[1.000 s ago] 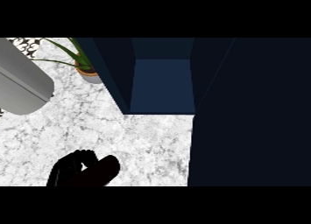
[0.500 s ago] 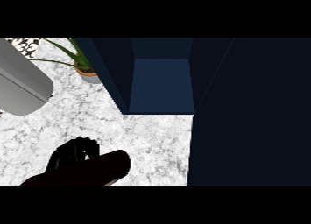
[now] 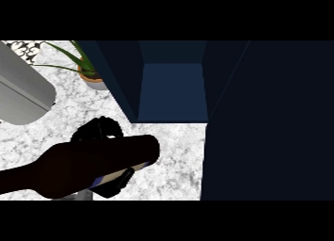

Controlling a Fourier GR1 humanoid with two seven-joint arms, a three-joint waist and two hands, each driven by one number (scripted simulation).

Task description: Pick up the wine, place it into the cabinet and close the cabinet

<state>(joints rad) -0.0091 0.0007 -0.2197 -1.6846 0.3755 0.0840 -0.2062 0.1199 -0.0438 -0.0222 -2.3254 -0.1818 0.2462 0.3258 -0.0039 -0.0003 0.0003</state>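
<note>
The left hand is gripping the wine, fingers curled round it above the tabletop. The bottle is lying nearly level, its base pointing up-right toward the open cabinet just beyond.

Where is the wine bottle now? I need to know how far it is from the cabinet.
In the head view the wine bottle lies lower left over the marble counter, held in a hand, just short of the open cabinet.
</note>
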